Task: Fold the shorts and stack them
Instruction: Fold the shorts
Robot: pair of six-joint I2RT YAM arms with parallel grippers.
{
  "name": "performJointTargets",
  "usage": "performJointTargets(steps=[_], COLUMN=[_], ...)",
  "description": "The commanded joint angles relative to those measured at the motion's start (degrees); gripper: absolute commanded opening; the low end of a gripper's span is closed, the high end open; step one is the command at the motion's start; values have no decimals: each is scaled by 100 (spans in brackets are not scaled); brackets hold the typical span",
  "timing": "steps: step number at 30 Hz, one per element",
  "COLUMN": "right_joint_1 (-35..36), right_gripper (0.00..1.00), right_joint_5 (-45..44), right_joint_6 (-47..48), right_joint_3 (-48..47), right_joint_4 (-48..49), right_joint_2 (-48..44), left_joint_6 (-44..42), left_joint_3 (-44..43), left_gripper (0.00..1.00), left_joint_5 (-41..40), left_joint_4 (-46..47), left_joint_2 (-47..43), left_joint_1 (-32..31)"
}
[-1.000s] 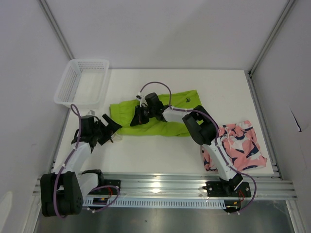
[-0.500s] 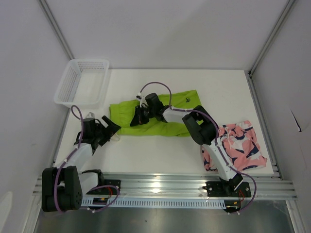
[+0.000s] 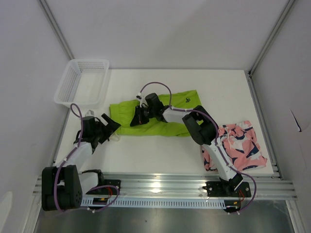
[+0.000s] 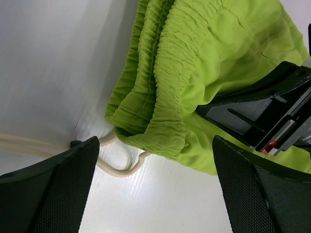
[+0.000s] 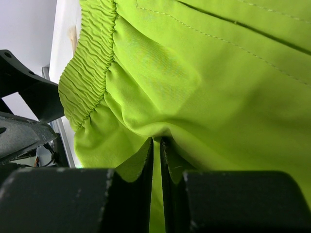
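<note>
— What lies nearest?
— The pink printed shorts (image 3: 240, 145), crumpled at the tabletop's (image 3: 160, 145) near right edge. Beyond, the left tool (image 3: 110, 128) gapes wide just beside the lime shorts (image 3: 124, 114), mid-tabletop.
— The right tool (image 5: 156, 145)?
— Pinching lime fabric. The small dark logo (image 3: 187, 100) is unreadable. White tabletop shows in front; the white basket (image 3: 90, 61) sits far left.

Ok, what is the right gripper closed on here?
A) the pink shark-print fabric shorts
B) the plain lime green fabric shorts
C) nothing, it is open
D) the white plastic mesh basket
B: in the right wrist view the right gripper pinches a fold of the plain lime green fabric shorts, its jaws nearly shut.
</note>
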State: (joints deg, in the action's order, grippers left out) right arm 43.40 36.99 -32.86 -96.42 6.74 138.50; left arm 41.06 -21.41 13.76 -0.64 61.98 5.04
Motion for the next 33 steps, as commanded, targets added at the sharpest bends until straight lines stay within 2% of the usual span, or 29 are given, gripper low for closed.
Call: performJointTargets(steps=[1, 13, 18, 33], right_joint_1=[64, 64, 64, 64], right_gripper=[14, 14, 13, 14], right_joint_5=[-17, 45, 36, -34], right_joint_6=[104, 96, 87, 122], right_joint_3=[124, 132, 124, -201], right_joint_4=[-121, -112, -129, -542], right_joint_2=[-68, -77, -42, 222], left_joint_6=[-10, -89, 104, 429], left_joint_3=[-250, -180, -48, 593], left_gripper=[99, 98, 95, 92], left_joint_5=[144, 224, 794, 1182], left_joint_4=[310, 1241, 1812, 2639], left_joint_2=[244, 1378, 1888, 1590], left_joint_1=[-12, -20, -12, -20])
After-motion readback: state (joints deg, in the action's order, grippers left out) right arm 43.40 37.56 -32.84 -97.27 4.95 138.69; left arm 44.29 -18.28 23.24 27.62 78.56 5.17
